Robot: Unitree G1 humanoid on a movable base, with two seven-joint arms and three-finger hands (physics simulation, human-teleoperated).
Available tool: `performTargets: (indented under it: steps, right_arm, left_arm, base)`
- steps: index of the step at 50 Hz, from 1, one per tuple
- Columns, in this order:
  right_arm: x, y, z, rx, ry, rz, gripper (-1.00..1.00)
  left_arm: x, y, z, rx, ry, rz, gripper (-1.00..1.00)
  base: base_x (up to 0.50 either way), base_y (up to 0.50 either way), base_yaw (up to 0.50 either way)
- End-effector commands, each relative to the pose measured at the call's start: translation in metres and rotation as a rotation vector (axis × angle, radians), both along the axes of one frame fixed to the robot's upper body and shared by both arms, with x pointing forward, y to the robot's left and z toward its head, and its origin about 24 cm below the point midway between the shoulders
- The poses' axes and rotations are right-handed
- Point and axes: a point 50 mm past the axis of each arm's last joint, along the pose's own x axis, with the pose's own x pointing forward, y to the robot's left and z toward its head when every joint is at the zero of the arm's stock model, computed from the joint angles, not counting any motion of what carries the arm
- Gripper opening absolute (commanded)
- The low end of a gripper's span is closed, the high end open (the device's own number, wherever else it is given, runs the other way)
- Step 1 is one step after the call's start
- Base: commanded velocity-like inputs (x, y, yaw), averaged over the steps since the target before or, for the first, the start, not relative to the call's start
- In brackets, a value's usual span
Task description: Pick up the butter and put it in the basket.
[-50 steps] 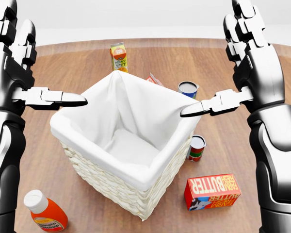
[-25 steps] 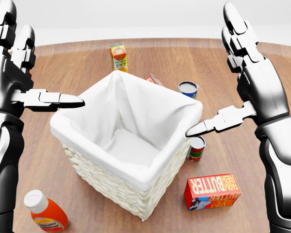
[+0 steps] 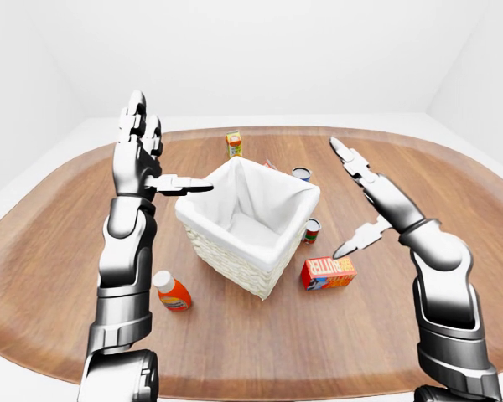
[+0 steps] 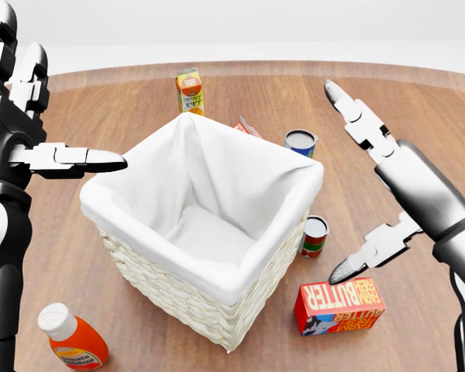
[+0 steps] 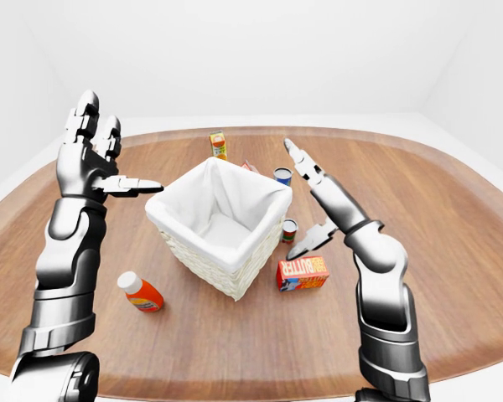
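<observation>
The butter (image 4: 339, 305), a red box with "BUTTER" in white letters, lies flat on the wooden counter (image 4: 418, 101) at the lower right of the head view, just right of the basket's near corner and apart from it. The basket (image 4: 164, 285) is a square wicker one with a white cloth liner, standing in the middle of the counter with nothing visible inside it.

The right hand (image 4: 372, 186) is released, its fingers spread: two long ones stretch up and away, and the thumb (image 4: 370, 256) points down with its tip just above the far edge of the butter; whether it touches the box cannot be told. The left hand (image 4: 31, 116) is also released, held upright at the left of the basket, its thumb pointing right toward the basket's left rim.

A small can (image 4: 315, 235) with a red and green label stands between the basket and the butter. A blue can (image 4: 300, 142) stands farther off, beyond the basket's right corner. An orange juice carton (image 4: 190, 91) stands upright at the far side. An orange ketchup bottle (image 4: 72, 337) with a white cap lies at the near left.
</observation>
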Motion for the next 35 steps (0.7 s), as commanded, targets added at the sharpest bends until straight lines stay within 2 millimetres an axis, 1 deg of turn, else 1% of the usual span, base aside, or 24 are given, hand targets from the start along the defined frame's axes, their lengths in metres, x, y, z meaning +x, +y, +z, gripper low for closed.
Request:
performTargets:
  steps: [1, 7, 19, 29, 35]
  right_arm:
    - [-0.005, -0.002, -0.010, -0.187, 0.085, -0.018, 1.00]
    - [-0.004, -0.002, -0.014, -0.285, 0.098, -0.074, 1.00]
    - [0.002, -0.005, -0.033, -0.511, 0.173, -0.224, 1.00]
    - [0.004, -0.011, -0.052, -0.673, 0.251, -0.341, 1.00]
    - [0.004, -0.014, -0.067, -0.756, 0.318, -0.389, 1.00]
  left_arm:
    - [0.001, 0.002, 0.000, -0.002, 0.004, 0.004, 1.00]
    - [-0.001, 0.005, 0.001, -0.005, -0.004, 0.008, 1.00]
    - [-0.002, 0.009, 0.002, -0.013, -0.009, 0.017, 1.00]
    - [0.000, 0.011, 0.001, -0.015, 0.003, 0.023, 1.00]
    - [0.000, 0.012, 0.000, -0.016, 0.005, 0.025, 1.00]
  base:
    - [0.00, 0.00, 0.00]
    - [0.00, 0.00, 0.00]
    - [0.00, 0.00, 0.00]
    - [0.00, 0.00, 0.00]
    - [0.00, 0.00, 0.00]
